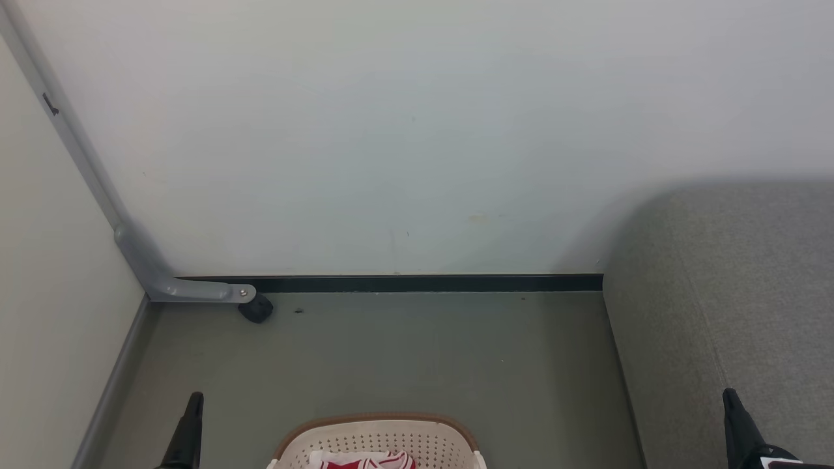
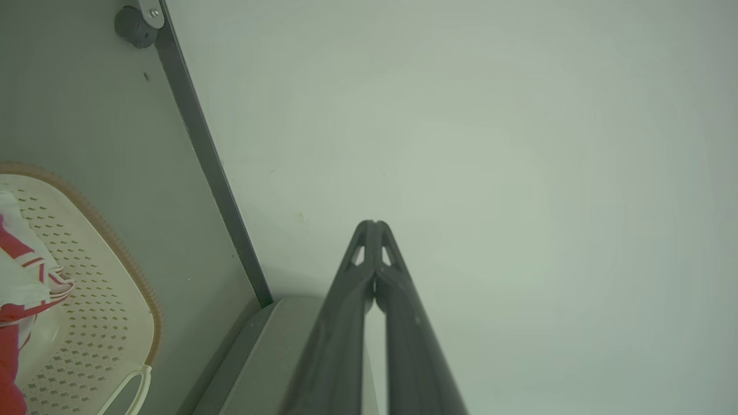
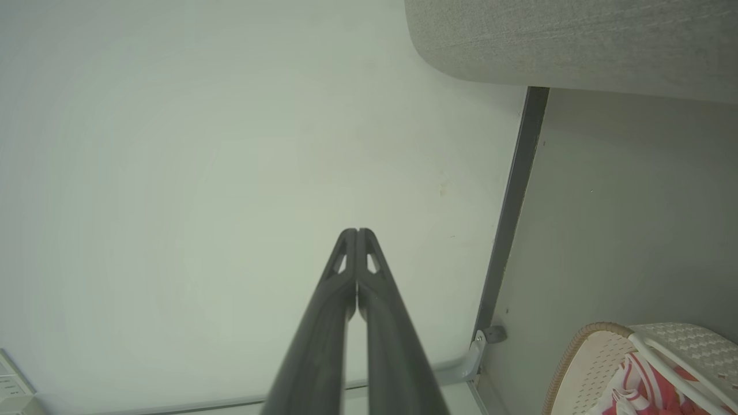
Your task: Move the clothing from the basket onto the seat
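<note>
The cream-white basket point(image 1: 391, 438) with a brown rim sits on the floor at the bottom centre of the head view, with red and white clothing point(image 1: 368, 461) inside. The basket point(image 2: 86, 323) and clothing point(image 2: 20, 276) also lie at the lower left of the left wrist view, and the basket point(image 3: 599, 357) with clothing point(image 3: 640, 383) at the lower right of the right wrist view. The grey-green seat point(image 1: 736, 306) fills the right side. My left gripper point(image 2: 375, 223) is shut and empty, raised left of the basket point(image 1: 194, 398). My right gripper point(image 3: 356, 231) is shut and empty, over the seat point(image 1: 730, 394).
A white wall point(image 1: 404, 130) with a dark baseboard point(image 1: 423, 283) stands ahead. A grey metal leg with a black caster point(image 1: 255, 309) rests at the back left corner. A pale partition point(image 1: 45, 293) bounds the left side. Grey floor point(image 1: 404, 352) lies between basket and wall.
</note>
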Available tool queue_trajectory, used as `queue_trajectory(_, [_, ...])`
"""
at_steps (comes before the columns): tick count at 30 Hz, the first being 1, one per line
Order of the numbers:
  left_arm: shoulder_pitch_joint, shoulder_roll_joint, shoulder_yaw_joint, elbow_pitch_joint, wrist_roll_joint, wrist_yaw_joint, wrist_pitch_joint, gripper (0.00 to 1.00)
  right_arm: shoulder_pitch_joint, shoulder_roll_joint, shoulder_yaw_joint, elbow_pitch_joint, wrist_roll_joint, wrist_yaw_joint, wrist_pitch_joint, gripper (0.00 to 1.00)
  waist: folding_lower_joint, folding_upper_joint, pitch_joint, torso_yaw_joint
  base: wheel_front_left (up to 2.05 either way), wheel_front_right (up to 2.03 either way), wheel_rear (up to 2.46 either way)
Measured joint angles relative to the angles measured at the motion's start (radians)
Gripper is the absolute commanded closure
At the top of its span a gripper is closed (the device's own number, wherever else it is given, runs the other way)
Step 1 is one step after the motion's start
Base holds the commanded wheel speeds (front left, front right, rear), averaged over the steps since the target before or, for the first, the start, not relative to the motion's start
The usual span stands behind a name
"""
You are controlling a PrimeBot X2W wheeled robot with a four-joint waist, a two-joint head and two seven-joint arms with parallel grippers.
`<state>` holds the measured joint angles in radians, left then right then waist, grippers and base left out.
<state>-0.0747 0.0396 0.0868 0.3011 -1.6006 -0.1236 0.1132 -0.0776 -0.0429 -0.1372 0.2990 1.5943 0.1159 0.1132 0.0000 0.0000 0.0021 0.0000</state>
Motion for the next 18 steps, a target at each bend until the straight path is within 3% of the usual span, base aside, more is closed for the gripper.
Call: queue_trajectory(18, [0.000, 0.000, 0.000, 0.000, 0.000, 0.000, 0.000, 1.00, 0.000, 0.000, 0.000, 0.000, 0.000, 0.000, 0.000, 1.00, 0.0000, 0.0000, 0.000, 0.000, 0.00, 0.00, 0.00])
